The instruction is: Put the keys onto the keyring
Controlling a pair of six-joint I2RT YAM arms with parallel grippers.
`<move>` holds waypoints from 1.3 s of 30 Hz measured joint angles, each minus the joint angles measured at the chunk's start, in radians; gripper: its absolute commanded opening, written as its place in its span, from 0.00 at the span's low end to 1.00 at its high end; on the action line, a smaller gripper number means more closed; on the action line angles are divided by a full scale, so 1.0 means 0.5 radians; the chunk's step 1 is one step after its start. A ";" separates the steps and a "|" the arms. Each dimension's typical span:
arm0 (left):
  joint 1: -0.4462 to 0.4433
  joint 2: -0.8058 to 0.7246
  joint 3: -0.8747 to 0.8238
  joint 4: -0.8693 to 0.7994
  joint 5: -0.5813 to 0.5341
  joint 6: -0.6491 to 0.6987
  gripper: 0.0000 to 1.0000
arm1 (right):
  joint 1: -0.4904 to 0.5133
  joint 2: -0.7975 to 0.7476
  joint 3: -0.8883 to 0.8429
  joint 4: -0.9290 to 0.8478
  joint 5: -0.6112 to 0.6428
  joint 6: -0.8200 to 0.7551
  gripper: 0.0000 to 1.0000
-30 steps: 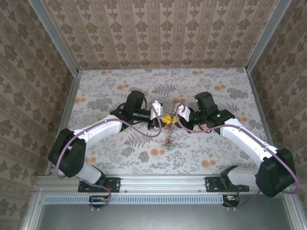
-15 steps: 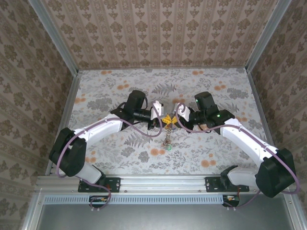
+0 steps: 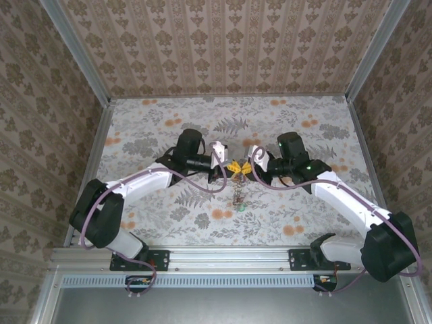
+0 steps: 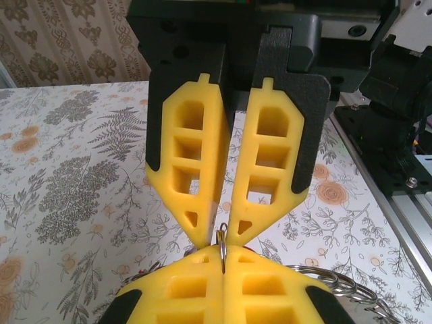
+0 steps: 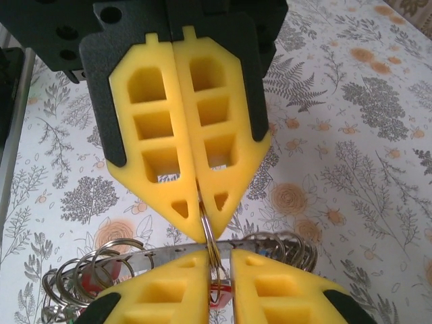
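My arms (image 3: 145,181): white shells, black joints (image 3: 191,143), purple cables (image 3: 202,183) above the bases (image 3: 138,256); yellow cut-out finger pads (image 4: 192,162), black plates (image 4: 307,121).

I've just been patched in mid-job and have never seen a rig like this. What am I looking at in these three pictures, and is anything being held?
These are two white robot arms, the left arm and the right arm, bolted at the near edge of a flower-patterned table. The wide picture looks down from above and behind them. The other two come from a camera on each wrist. Each shows its own yellow fingers at the bottom and the other arm's fingers facing it at the top.

The grippers meet tip to tip over the middle of the table. The left gripper is shut on a thin metal ring. The right gripper has its jaws slightly parted around that ring, not pinching it. Beside them is a bunch of small rings, and the keys show just nearer the arm bases. I cannot tell whether the pinched ring is the big keyring.
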 measured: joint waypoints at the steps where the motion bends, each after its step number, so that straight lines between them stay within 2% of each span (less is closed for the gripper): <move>1: 0.002 0.000 -0.021 0.044 0.005 -0.032 0.00 | -0.004 0.000 -0.027 0.043 -0.008 0.024 0.19; 8: 0.018 0.006 -0.160 0.453 0.027 -0.275 0.00 | -0.009 0.005 -0.134 0.295 -0.066 0.171 0.20; 14: 0.024 0.037 -0.211 0.690 0.036 -0.394 0.00 | -0.036 0.000 -0.140 0.352 -0.068 0.209 0.29; 18: 0.024 0.037 -0.220 0.728 0.034 -0.403 0.00 | -0.053 -0.082 -0.140 0.276 -0.037 0.179 0.33; 24: 0.024 0.037 -0.222 0.729 0.029 -0.402 0.00 | -0.060 -0.195 -0.098 0.091 0.002 0.086 0.32; 39: 0.024 0.037 -0.222 0.729 0.030 -0.402 0.00 | -0.040 -0.014 0.024 0.057 -0.034 -0.018 0.24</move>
